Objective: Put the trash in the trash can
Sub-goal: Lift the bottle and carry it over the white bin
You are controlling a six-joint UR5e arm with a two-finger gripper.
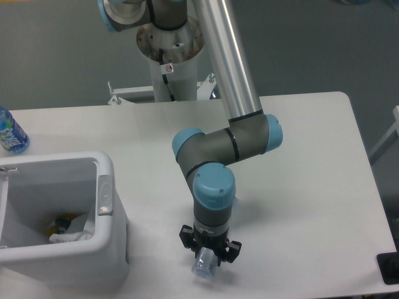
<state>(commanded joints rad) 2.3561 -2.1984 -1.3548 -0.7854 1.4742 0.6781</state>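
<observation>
Your tool (208, 256) seems clenched on the crushed bottle (203, 266) near the table's (312, 187) front edge; lift clear before swinging left over the trash can (106, 249).

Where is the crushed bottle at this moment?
The crushed bottle is near the front edge of the table, held in the tool under the arm's wrist, to the right of the trash can.

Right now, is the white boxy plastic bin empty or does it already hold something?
Not empty. The white boxy plastic bin holds a crumpled white paper scrap on its floor, with something yellowish beside it.
</observation>
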